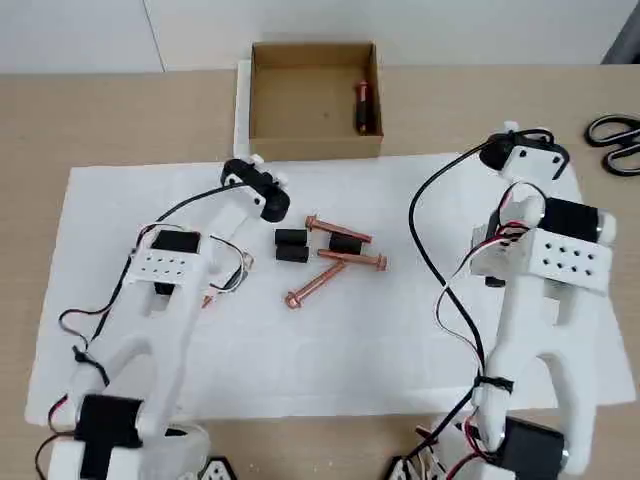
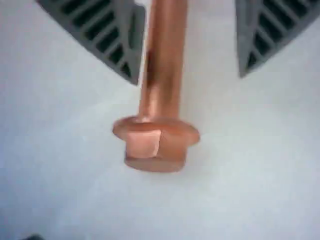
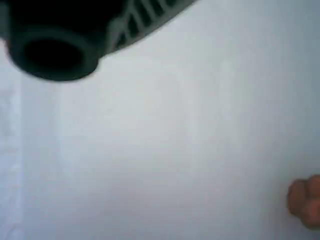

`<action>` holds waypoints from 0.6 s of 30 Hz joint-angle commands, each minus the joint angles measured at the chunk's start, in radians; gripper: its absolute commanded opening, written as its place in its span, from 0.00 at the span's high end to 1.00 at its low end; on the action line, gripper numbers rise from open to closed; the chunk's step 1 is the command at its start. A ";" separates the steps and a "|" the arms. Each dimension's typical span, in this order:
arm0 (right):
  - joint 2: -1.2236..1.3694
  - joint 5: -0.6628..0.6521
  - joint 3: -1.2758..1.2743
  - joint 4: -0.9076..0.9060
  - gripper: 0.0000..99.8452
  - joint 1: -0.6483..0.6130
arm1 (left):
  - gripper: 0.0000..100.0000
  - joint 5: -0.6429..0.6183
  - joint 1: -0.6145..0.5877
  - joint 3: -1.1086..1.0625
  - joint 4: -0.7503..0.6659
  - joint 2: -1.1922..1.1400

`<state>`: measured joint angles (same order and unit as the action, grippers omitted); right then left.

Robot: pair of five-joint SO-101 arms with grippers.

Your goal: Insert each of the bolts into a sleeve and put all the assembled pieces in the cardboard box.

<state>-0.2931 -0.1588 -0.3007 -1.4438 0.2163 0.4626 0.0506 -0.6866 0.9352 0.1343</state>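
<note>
In the left wrist view a copper bolt [image 2: 162, 100] lies on the white paper between the fingers of my left gripper [image 2: 189, 75], which is open; one finger touches the shaft and the other stands apart. From above, that bolt [image 1: 208, 299] peeks out under the left arm. My right gripper [image 3: 95, 35] is shut on a black sleeve [image 3: 50, 52] just above the paper. The cardboard box [image 1: 268, 100] holds one assembled piece [image 1: 363, 108]. Three loose sleeves [image 1: 291, 246] and three bare bolts [image 1: 352, 259] [image 1: 312, 285] lie mid-table.
A white paper sheet [image 1: 330, 350] covers the table between the arms. Scissors [image 1: 615, 140] lie at the far right edge. A copper bolt head [image 3: 305, 200] shows at the edge of the right wrist view. Cables hang along both arms.
</note>
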 commanded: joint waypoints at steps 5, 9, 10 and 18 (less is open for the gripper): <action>-0.045 0.011 0.054 0.008 1.00 -0.007 | 0.88 -0.035 0.006 0.054 -0.032 -0.075; -0.045 0.011 0.054 0.008 1.00 -0.007 | 0.88 -0.038 0.009 0.067 -0.034 -0.081; -0.045 0.011 0.054 0.008 1.00 -0.007 | 0.88 -0.038 0.011 0.067 -0.034 -0.081; -0.042 0.011 0.054 0.012 1.00 -0.012 | 0.88 -0.040 0.012 0.062 -0.034 -0.083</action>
<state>-0.2931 -0.1588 -0.3007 -1.4438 0.2163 0.4319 0.0537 -0.6605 0.9229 0.0514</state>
